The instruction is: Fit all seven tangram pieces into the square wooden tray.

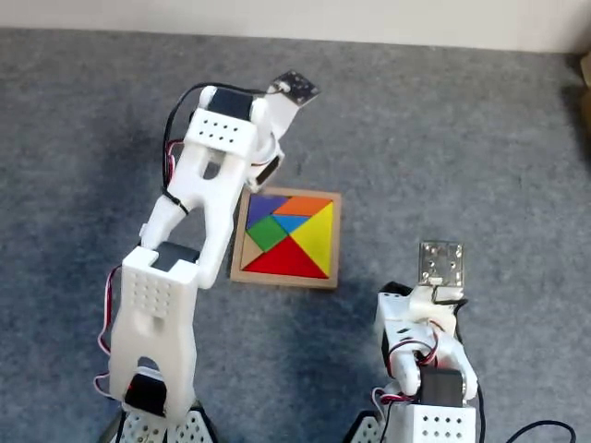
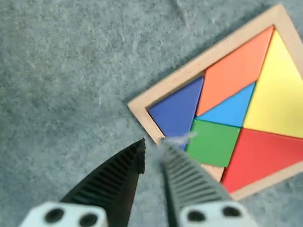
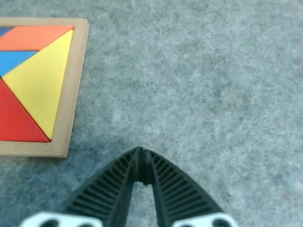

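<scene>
Six pieces (image 1: 288, 258) lie flat in the tray (image 1: 286, 280), whose 9 o'clock edge is just right of the left arm (image 1: 208, 198). Left gripper (image 2: 152, 145), fingers a narrow slit apart and holding nothing, sits over the tray's 11 o'clock corner. Right gripper (image 3: 141, 153), tips pressed together and empty, hovers over carpet (image 3: 213, 71) at the tray's 4 o'clock.

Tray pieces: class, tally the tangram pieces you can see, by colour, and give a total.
Dark blue: 1
Orange: 1
Light blue: 1
Green: 1
Yellow: 1
Red: 1
Total: 6 seen; the left arm covers part of the tray.
</scene>
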Tool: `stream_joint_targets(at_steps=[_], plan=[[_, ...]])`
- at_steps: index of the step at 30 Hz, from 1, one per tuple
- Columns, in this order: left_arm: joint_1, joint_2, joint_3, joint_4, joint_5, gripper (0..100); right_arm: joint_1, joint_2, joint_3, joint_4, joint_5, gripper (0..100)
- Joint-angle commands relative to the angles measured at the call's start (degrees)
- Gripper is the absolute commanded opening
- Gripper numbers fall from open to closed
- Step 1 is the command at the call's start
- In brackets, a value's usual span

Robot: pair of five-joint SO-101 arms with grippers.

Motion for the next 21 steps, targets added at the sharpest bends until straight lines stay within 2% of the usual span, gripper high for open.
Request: stream_joint_targets(at_steps=[1, 7, 13, 16, 21], plan=[[1.45, -6.73, -2.42, 2.29, 0.26, 1, 0.66, -0.31, 5.85, -1.45, -0.53, 0.5], [1.89, -12.79, 1.01, 2.46, 6.24, 0, 0.66, -0.31, 5.85, -1.45, -0.53, 0.5], [1.89, -21.49, 13.67, 1.85, 7.21, 0, 0.66, -0.31, 5.85, -1.45, -0.53, 0.5], [1.98, -28.97, 24.92, -4.04, 7.30, 0, 0.66, -0.31, 5.85, -1.45, -0.53, 0.5], [1.63, -43.91, 49.98, -21.54, 7.38, 0, 0.66, -0.31, 5.85, -1.45, -0.53, 0.5]])
